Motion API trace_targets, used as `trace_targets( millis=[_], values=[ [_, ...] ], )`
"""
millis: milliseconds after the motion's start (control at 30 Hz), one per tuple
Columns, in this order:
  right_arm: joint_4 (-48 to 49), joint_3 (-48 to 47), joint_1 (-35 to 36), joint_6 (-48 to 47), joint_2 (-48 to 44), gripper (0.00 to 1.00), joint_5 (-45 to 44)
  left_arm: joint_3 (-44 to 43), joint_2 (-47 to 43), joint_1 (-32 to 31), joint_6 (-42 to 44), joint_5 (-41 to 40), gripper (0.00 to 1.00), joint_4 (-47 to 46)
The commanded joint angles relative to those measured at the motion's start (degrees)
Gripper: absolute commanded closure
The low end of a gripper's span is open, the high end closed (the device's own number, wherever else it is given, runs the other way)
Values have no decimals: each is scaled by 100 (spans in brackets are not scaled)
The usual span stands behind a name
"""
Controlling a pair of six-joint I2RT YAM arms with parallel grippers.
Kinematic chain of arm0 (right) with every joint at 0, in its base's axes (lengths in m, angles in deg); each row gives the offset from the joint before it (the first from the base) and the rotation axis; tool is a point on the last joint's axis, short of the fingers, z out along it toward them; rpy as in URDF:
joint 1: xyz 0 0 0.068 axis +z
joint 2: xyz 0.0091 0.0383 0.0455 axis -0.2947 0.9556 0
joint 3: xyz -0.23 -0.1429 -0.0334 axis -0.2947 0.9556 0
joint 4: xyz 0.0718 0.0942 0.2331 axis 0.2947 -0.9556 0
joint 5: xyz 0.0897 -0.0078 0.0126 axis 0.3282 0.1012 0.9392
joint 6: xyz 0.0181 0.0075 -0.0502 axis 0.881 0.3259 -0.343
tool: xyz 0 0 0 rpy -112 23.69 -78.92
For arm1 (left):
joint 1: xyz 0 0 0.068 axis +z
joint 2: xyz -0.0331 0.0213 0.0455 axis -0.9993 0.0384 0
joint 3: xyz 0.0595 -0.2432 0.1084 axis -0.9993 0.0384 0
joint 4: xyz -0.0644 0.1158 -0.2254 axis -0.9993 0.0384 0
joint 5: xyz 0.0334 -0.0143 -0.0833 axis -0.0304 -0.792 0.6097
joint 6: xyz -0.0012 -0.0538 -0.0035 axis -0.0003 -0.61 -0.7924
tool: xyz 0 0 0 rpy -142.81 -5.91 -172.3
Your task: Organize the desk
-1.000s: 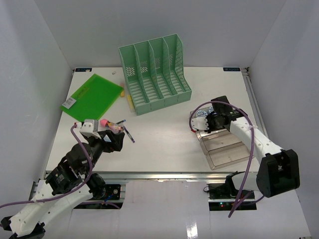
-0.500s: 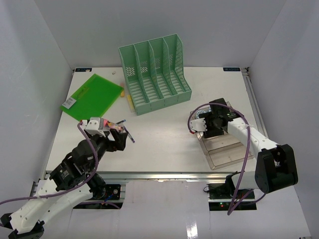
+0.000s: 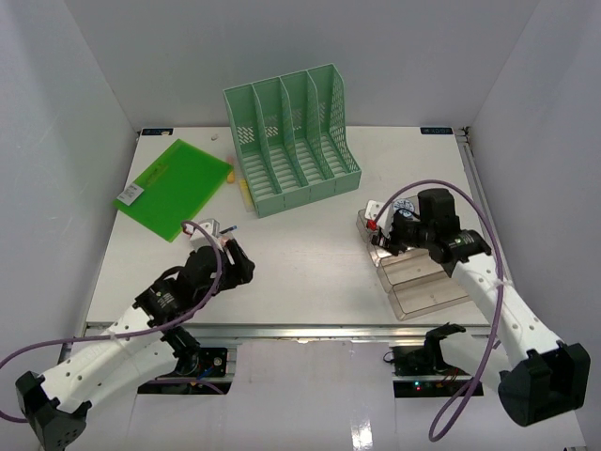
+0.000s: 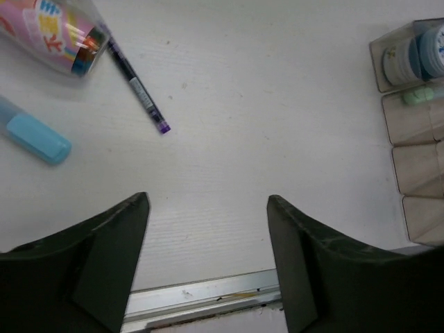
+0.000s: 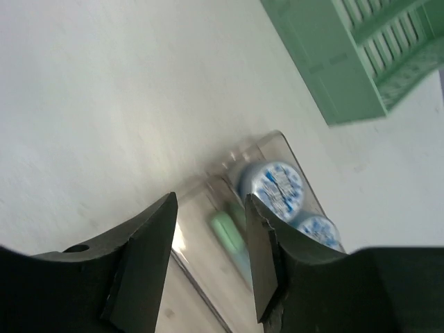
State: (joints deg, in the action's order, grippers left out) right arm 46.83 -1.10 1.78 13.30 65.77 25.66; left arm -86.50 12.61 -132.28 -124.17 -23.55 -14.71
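White table (image 3: 310,268): it carries everything; its metal rail runs along the near edge, with loose items on the left half and a tray on the right.
Left fingers (image 4: 128,232): well above the table just past the rail, spread wide with nothing between them.
Blue marker (image 4: 35,135): lying flat, off to the left of those fingers.
Pen (image 4: 135,83): ahead of the left fingers and to their left, clearly apart from them. Its long axis slants, with the purple tip nearest the fingers and the far end by the pink tube. The left arm is much the nearer. To take the pen it would likely need to reach forward and left, and turn so the fingers close across the barrel.
Pink tube (image 4: 52,28): on its side beyond the pen, its mouth just beside the pen's far end.
Right fingers (image 5: 156,236): a narrow gap, holding nothing, hovering by the tray's far end, well apart from the pen.
Clear tray (image 3: 423,287): its far compartment holds two blue-capped bottles (image 5: 274,182), with a small pale green thing just beside them.
Green folder (image 3: 174,183): flat at the far left.
Green rack (image 3: 293,136): upright at the back.
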Motion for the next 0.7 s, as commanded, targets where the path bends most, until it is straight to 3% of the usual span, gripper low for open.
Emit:
trace_targets(
  millis=[0, 167, 267, 400, 667],
  values=[
    [947, 874, -315, 1972, -333, 50, 2015, -132, 178, 893, -651, 397, 36, 417],
    [787, 751, -645, 2100, -436, 43, 2329, 36, 1062, 2421, -414, 1527, 34, 290],
    [787, 766, -686, 2057, -581, 40, 2196, 7, 1582, 3047, -474, 1697, 31, 297],
    [787, 804, -723, 2056, -728, 35, 2148, -33, 1901, 3334, -389, 1487, 27, 62],
    [793, 812, -806, 2085, -805, 33, 2173, -440, 3465, 3687, -428, 982, 26, -17]
  ],
)
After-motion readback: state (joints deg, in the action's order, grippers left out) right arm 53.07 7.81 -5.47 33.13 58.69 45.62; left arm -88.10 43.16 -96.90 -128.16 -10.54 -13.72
